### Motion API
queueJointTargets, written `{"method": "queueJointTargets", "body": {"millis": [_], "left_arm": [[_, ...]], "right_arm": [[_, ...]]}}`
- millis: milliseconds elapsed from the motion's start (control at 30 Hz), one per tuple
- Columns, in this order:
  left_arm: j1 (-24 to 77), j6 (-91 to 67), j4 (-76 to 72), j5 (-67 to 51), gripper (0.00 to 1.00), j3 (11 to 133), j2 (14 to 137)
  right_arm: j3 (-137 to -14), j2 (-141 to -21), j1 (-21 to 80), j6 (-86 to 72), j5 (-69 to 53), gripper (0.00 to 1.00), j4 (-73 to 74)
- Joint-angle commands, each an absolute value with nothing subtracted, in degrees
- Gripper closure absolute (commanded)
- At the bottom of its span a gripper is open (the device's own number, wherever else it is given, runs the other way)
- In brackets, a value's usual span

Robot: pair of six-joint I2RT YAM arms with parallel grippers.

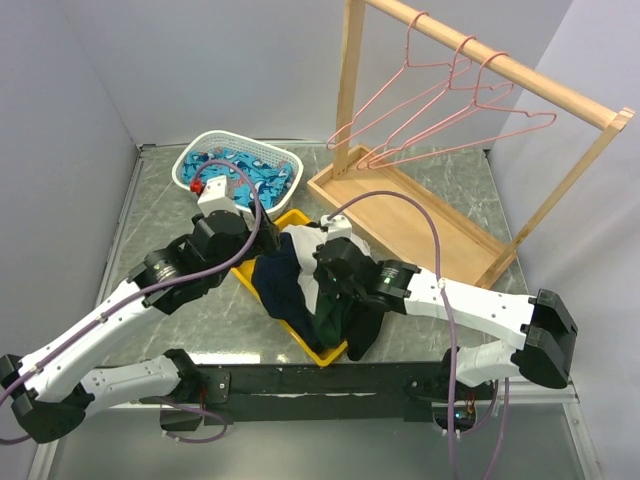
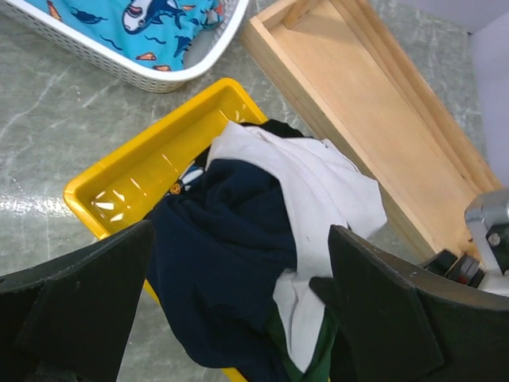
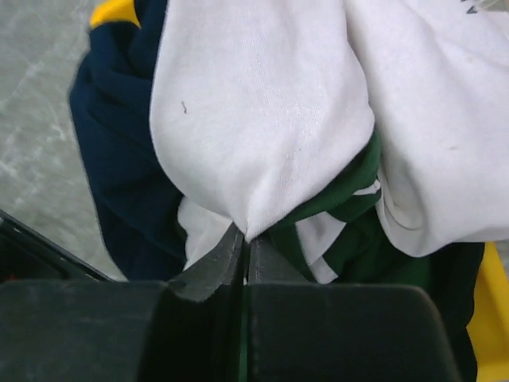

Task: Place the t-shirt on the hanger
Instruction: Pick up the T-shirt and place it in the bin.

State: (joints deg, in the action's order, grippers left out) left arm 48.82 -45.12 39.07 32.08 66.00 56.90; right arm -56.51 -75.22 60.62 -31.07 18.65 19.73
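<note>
The t-shirt (image 1: 305, 245), white with dark green sleeves, lies bunched in a yellow tray (image 1: 322, 352) together with a dark navy garment (image 1: 285, 285). My right gripper (image 3: 246, 239) is shut on a pinch of the t-shirt's white cloth (image 3: 262, 119) beside a green fold. My left gripper (image 2: 238, 239) is open and empty, hovering above the navy garment (image 2: 215, 263) and the t-shirt (image 2: 318, 191). Three pink wire hangers (image 1: 420, 100) hang on the wooden rail at the back right.
The wooden rail frame (image 1: 500, 70) stands on a shallow wooden base (image 1: 410, 215) right of the tray. A white basket (image 1: 190, 160) with blue fish-patterned cloth (image 1: 240, 170) sits at the back left. Walls close in on the left, back and right.
</note>
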Motion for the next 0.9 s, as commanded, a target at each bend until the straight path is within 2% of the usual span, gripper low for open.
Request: {"method": "queueJointTargets", "body": {"millis": [0,300,567,667,867], "left_arm": [[48.6,-44.1,38.5,27.9,0.04,64.8,54.7],[48.6,-43.5,33.6,19.8,0.04,62.4,54.0],[48.6,-43.2,28.9,13.4,0.04,60.4,56.4],[48.7,-43.9,28.0,11.3,0.01,58.8,57.3],[48.7,-45.0,23.0,7.2,0.04,55.5,58.8]], "right_arm": [[-62.8,-70.9,60.8,-30.6,24.7,1.00,24.2],[-74.3,-61.0,60.7,-27.5,35.7,1.00,34.4],[-87.7,-63.7,60.5,-22.7,47.5,1.00,40.9],[-92.2,-65.3,60.5,-21.2,49.8,1.00,42.3],[-102.6,-67.1,60.4,-16.2,51.9,1.00,42.7]]}}
